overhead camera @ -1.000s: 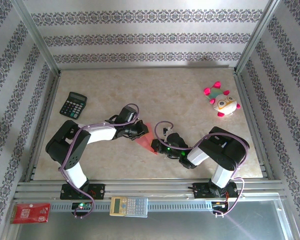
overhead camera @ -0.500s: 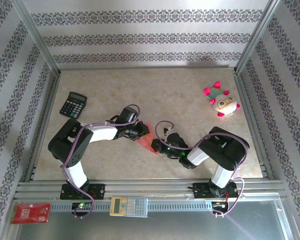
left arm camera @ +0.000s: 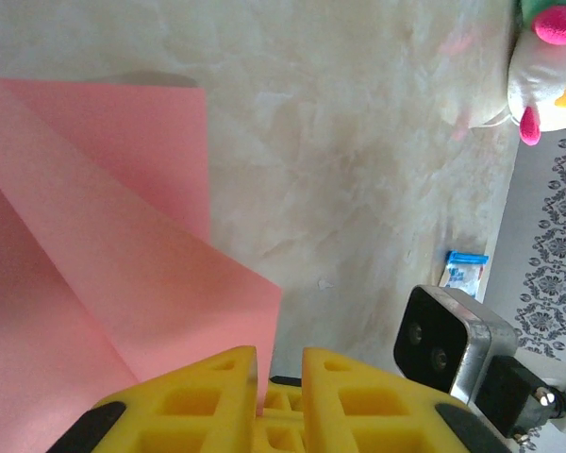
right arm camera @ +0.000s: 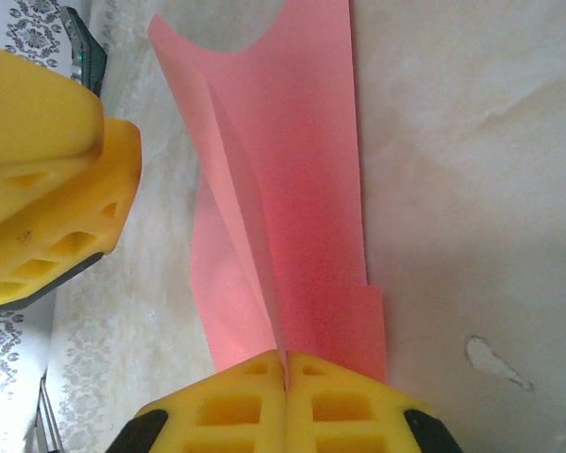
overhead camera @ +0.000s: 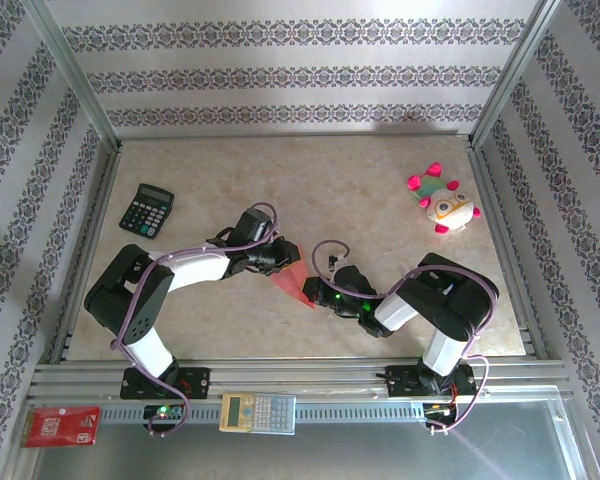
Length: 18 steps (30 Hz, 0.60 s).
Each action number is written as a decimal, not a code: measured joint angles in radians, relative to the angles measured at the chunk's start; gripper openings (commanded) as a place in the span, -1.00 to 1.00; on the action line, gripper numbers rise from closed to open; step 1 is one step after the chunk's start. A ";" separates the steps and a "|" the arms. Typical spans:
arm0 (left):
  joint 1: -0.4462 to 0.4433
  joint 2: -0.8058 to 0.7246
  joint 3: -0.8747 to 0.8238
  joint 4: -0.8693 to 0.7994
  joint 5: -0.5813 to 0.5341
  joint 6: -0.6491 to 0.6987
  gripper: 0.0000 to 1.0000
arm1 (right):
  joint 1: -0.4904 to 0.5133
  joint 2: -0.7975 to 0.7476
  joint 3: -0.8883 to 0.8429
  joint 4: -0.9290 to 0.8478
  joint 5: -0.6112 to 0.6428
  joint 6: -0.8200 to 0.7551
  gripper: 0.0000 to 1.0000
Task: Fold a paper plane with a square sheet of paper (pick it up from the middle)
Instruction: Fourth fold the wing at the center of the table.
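Right gripper (right arm camera: 285, 373) pinching paper (right arm camera: 292, 189), gripped edge hidden

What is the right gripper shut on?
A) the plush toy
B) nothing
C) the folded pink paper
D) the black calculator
C: in the right wrist view the right gripper is pinched shut on the folded pink paper.

Patterned walls (overhead camera: 300, 75), marbled tabletop (overhead camera: 380, 170), soft even light.
Look: pale wallpaper banded with dark floral stripes on three sides, aluminium posts (overhead camera: 73, 75) rising from the back corners, a slotted metal rail (overhead camera: 380, 410) running along the near edge.
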 measured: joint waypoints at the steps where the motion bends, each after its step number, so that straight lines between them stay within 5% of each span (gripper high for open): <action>1: -0.002 0.000 0.000 0.000 0.000 0.000 -0.60 | 0.000 0.000 0.000 0.000 0.000 0.000 -1.00; 18: -0.008 0.099 0.023 0.002 0.019 0.004 -0.60 | 0.000 0.003 0.000 0.004 -0.004 0.000 -1.00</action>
